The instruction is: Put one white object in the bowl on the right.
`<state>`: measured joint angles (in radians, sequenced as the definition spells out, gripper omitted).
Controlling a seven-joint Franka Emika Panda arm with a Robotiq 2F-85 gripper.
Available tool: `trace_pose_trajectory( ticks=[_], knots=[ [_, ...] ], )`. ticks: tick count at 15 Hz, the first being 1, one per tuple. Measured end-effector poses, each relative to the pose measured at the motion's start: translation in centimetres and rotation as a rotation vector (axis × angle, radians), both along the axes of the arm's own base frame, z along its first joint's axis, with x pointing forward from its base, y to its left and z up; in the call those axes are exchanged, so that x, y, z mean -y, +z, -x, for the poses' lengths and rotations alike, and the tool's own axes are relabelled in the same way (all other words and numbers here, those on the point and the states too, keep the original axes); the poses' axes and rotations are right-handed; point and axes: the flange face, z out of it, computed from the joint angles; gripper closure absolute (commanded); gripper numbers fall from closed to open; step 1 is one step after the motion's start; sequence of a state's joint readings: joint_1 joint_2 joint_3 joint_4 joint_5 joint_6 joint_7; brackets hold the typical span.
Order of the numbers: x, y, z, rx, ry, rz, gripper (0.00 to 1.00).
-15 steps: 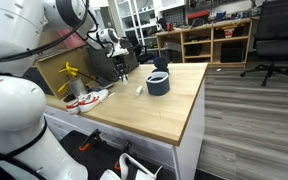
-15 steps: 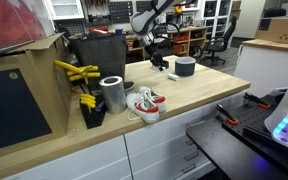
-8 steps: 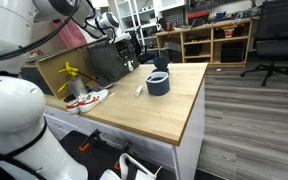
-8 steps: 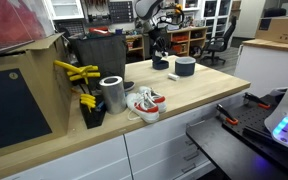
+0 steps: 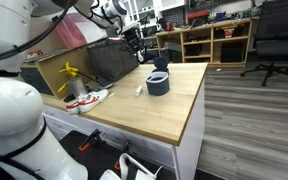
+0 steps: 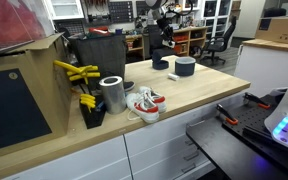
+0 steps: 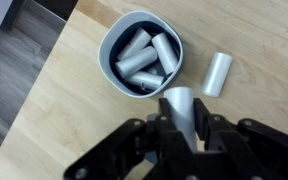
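The step in hand, as I judge it, is the carry to the bowl. In the wrist view the bowl's (image 7: 142, 50) mouth sits at 11 o'clock from the grip, so the move wants a short shift that way until the piece (image 7: 180, 100) hangs over the dark middle, not over the rim. Then come down close before letting go. A small round-sided piece dropped from high up may bounce off the pieces (image 7: 144, 58) already lying inside, or roll out. Open only when centred and low, and rise straight up so nothing gets dragged out.

The fingers (image 7: 201, 128) stand narrow, closed on the piece, which lies roughly level between them with one end poking past the tips. Nothing else touches the gripper (image 7: 182, 118). A loose piece (image 7: 216, 74) lies on the table (image 7: 74, 110) at 1 o'clock from the grip, just beside the bowl at its 3 o'clock, apart from its wall.

In both exterior views the gripper (image 5: 136, 42) (image 6: 156, 32) hangs well above the table, with the bowl (image 5: 158, 86) (image 6: 185, 68) below it; the grip itself is too small to read there.
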<state>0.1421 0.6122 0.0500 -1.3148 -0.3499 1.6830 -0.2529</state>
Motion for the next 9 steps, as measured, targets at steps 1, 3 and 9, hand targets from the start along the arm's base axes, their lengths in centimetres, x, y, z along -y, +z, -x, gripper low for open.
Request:
trace_pose_trajectory(
  ticks=[1, 3, 9],
  knots=[
    [0.6, 0.1, -0.1, 0.002, -0.010, 0.001, 0.93],
    [1.7, 0.0, -0.2, 0.002, -0.026, 0.005, 0.93],
    [3.8, -1.6, 0.1, -0.033, -0.061, 0.019, 0.93]
  ],
)
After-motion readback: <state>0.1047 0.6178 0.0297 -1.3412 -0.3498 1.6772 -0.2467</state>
